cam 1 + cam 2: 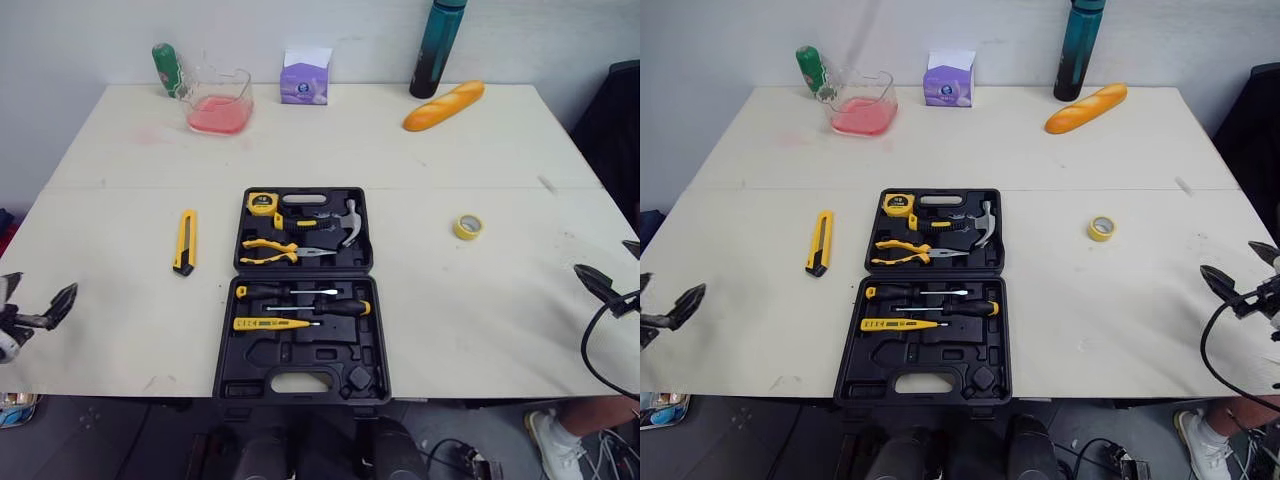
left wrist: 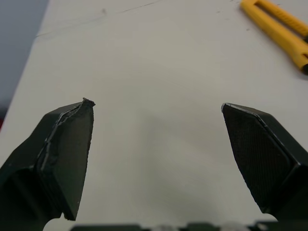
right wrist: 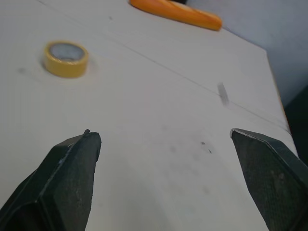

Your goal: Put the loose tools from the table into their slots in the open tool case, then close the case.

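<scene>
**Two loose items, both grippers empty and wide open**

The knife lies flat on the table, just left of the case, with its long axis running near to far. It looks light and stiff, with a smooth plastic shell that could slip. The safest hold is probably across its narrow width at mid-length, so it stays level on the way to a slot.

The tape roll lies flat to the right of the case, well apart from it. It is likely very light and slightly springy. A pinch across its outer rim should do, gently, so that it does not pop out of the grip.

The case lies open in the middle of the table towards the near edge. Its far half holds a tape measure, hammer and pliers, and its near half holds screwdrivers and has several empty slots. The loaded far half will probably feel heavy when it is folded shut.

The left gripper hovers over bare table near the left edge, its jaws spread wide with nothing between them, and the knife is ahead of it. The right gripper is equally wide open and empty near the right edge, with the roll ahead of it.
</scene>
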Available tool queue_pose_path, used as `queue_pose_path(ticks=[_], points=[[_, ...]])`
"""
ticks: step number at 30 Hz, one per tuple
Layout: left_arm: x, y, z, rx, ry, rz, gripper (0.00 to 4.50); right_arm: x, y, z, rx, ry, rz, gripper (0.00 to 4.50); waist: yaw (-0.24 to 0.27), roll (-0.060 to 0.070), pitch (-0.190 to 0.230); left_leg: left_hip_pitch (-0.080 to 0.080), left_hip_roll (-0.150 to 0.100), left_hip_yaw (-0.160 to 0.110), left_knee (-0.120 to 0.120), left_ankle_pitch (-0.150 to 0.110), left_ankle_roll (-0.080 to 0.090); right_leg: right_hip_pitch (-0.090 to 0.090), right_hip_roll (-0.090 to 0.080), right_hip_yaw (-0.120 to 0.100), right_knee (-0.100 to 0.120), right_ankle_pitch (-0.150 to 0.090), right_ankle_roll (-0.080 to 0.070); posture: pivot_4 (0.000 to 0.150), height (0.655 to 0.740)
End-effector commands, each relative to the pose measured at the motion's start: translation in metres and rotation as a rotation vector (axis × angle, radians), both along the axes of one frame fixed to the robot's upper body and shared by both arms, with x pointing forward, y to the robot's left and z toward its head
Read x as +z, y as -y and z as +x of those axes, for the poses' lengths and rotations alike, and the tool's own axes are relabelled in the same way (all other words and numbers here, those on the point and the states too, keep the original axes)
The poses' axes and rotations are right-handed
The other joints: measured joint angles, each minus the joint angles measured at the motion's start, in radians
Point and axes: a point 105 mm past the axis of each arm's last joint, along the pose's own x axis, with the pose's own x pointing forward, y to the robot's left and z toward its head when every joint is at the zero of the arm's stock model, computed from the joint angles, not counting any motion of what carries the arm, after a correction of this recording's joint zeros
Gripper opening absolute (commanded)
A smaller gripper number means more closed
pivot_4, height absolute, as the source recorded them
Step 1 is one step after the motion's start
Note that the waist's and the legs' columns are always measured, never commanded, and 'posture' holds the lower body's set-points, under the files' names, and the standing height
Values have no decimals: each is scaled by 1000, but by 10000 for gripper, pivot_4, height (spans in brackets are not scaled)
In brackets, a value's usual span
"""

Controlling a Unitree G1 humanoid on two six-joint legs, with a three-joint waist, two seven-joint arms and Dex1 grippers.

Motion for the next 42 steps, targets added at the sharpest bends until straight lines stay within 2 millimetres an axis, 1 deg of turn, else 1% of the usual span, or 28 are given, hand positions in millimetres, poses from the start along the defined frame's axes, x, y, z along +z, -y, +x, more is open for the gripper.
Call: queue_pose_path(ticks=[1,4,5,6,8,10,12,13,14,16,18,21,23,24,26,28,29,31,33,35,39,42], points=[[17,15,7,-8,13,16,44756,9,-19,2,135,55,51,45000,0,0,0,0,0,0,0,0,0,0,1,1,0,0,0,1500,7400],[20,28,11,-14,1,-39,44756,10,-35,4,227,68,55,45000,1,0,0,-1,1,2,0,0,-1,-2,2,3,1,0,0,1500,7400],[21,37,13,-39,-14,-49,44756,11,-43,5,268,80,56,45000,2,0,0,-2,1,3,0,0,-1,-4,2,3,1,0,0,1500,7400],[23,47,16,-56,-33,-51,44756,13,-53,6,318,92,61,45000,2,0,0,-2,1,4,0,0,-1,-5,2,3,2,0,0,1500,7400],[28,66,23,-66,-93,-75,44756,15,-83,8,443,111,76,45000,2,0,0,-2,1,4,1,0,-1,-5,3,3,3,0,0,1500,7400],[30,77,29,-41,-143,-77,44756,17,-104,8,521,119,83,45000,4,-2,-1,-2,3,3,2,0,-1,-5,4,6,4,0,-1,1500,7400],[31,84,32,-13,-189,-101,44756,20,-119,7,562,123,92,45000,7,-1,-1,-2,3,3,2,0,-2,-5,5,7,5,1,-2,1500,7400],[29,96,34,-32,-246,-135,44756,23,-131,7,600,128,93,45000,11,-1,-1,-2,3,4,2,0,-2,-6,4,8,6,1,-2,1500,7400],[27,105,34,-48,-287,-156,44756,26,-139,7,623,129,95,45000,12,-1,-1,-2,3,4,2,0,-2,-7,5,9,6,1,-2,1500,7400],[30,116,39,-26,-309,-146,44756,33,-155,6,671,137,102,45000,18,-1,-1,-3,3,5,2,0,-2,-8,5,9,7,1,-2,1500,7400],[31,119,43,25,-346,-137,44756,37,-164,4,697,136,107,45000,27,-1,-1,-3,2,5,2,0,-2,-8,6,8,7,1,-2,1500,7400],[36,124,53,48,-337,-202,44756,40,-176,3,720,130,101,45000,30,-2,-1,-3,2,6,3,1,-3,-8,7,7,7,1,-2,1500,7400],[37,123,64,76,-318,-211,44756,40,-184,3,730,124,108,45000,31,-2,-1,-3,2,6,3,1,-3,-9,7,6,7,1,-2,1500,7400],[36,119,69,107,-310,-213,44756,39,-188,2,737,113,112,45000,31,-2,-1,-3,2,6,3,1,-3,-9,7,6,7,1,-2,1500,7400],[29,115,78,132,-314,-256,44756,38,-195,1,750,96,119,45000,31,-2,-1,-3,2,6,3,1,-3,-9,8,6,7,1,-2,1500,7400],[24,114,87,136,-319,-272,44756,39,-200,0,757,93,124,45000,32,-2,-1,-3,2,7,3,1,-3,-9,8,6,7,1,-2,1500,7400],[24,114,95,138,-309,-235,44756,39,-203,-1,765,92,125,45000,31,-2,0,-3,2,7,3,1,-3,-9,8,6,7,1,-2,1500,7400],[25,124,109,97,-313,-213,44756,41,-209,-3,784,92,118,45000,33,-3,0,-3,2,7,3,1,-3,-9,8,6,7,1,-2,1500,7400],[24,131,116,63,-331,-190,44756,44,-212,-4,790,97,117,45000,38,-4,1,-3,2,7,3,1,-3,-9,8,6,7,1,-2,1500,7400],[22,132,121,58,-335,-169,44756,46,-215,-5,792,103,118,45000,42,-4,1,-3,2,7,3,1,-3,-9,8,6,7,1,-2,1500,7400],[15,139,132,57,-336,-227,44756,55,-223,-10,795,115,120,45000,44,-5,1,-4,2,7,3,1,-3,-10,8,6,7,1,-2,1500,7400],[10,138,137,74,-347,-232,44756,58,-227,-12,794,114,125,45000,45,-5,1,-3,2,8,4,1,-3,-10,8,6,8,1,-2,1500,7400]])
